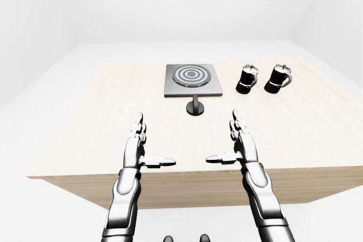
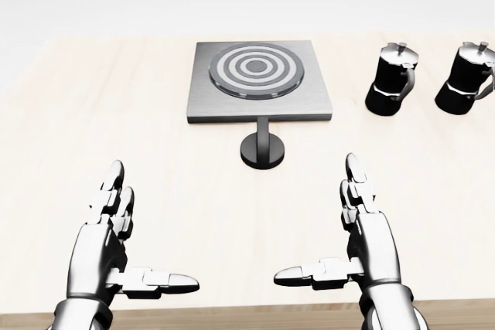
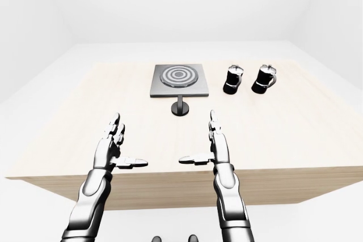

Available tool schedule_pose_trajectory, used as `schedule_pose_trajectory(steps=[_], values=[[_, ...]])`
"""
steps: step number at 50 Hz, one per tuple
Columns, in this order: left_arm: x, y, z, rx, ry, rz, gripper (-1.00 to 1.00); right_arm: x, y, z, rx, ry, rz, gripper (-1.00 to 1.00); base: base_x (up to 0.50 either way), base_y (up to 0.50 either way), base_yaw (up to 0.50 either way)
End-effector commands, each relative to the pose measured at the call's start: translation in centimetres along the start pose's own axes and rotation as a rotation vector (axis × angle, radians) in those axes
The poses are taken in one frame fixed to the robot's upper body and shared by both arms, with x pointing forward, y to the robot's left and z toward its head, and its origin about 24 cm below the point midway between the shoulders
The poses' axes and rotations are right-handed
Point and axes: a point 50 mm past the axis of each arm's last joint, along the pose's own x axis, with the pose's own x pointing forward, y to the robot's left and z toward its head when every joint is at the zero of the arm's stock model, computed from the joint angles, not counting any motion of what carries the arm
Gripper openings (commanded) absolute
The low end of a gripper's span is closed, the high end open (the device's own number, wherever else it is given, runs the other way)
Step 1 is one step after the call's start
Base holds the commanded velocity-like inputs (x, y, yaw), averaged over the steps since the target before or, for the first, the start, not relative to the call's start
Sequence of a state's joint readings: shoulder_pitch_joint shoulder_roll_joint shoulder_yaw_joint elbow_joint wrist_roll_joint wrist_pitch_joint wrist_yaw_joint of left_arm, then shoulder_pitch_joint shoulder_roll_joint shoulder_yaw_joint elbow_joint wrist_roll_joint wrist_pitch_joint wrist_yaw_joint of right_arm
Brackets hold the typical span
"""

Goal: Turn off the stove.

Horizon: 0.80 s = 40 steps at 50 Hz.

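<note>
1. Table point(image 2: 93, 113): pale wood-grain top, matte, rectangular; its thick side face shows as a darker tan band in the left-eye view.
2. Stove point(image 2: 261, 81): flat square slab of brushed grey metal, lying in the upper middle of the head view. A round burner point(image 2: 257, 66) sits on it, patterned in concentric light and dark rings.
3. Knob point(image 2: 262, 148): glossy black round disc with a narrow upright fin across it, standing on the table just below the stove's lower edge and centred on it.
4. Two moka pots point(image 2: 391, 80) point(image 2: 466, 79): faceted black bodies, shiny metal lids with small top knobs, curved handles. They stand upright side by side to the right of the stove, apart from each other.
5. Left hand point(image 2: 112, 241): polished segmented metal, fingers straight and spread, thumb jutting sideways toward the view's centre. It holds nothing and hangs over the table's lower edge, well apart from the knob.
6. Right hand point(image 2: 356, 237): same chrome finish and mirror pose, fingers spread, thumb pointing inward, empty, also well below the knob.
</note>
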State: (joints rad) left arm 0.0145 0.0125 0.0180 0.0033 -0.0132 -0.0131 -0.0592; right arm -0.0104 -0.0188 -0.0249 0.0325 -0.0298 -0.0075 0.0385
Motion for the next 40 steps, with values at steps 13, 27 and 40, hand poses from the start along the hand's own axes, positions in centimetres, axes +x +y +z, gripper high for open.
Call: schedule_pose_trajectory(steps=[13,27,40], values=[[-0.03,-0.01,0.01,-0.003,-0.002,-0.001,1.00,0.01,-0.05,-0.08,0.004,0.002,-0.003,1.00,0.00,0.19,0.00],[-0.08,-0.04,0.04,0.005,-0.007,-0.003,1.00,-0.04,0.08,0.05,0.002,-0.007,0.010,1.00,0.00,0.04,0.00],[-0.14,-0.05,0.17,0.005,-0.017,-0.002,1.00,-0.03,0.03,0.02,0.006,-0.010,0.009,1.00,0.00,0.00,0.00]])
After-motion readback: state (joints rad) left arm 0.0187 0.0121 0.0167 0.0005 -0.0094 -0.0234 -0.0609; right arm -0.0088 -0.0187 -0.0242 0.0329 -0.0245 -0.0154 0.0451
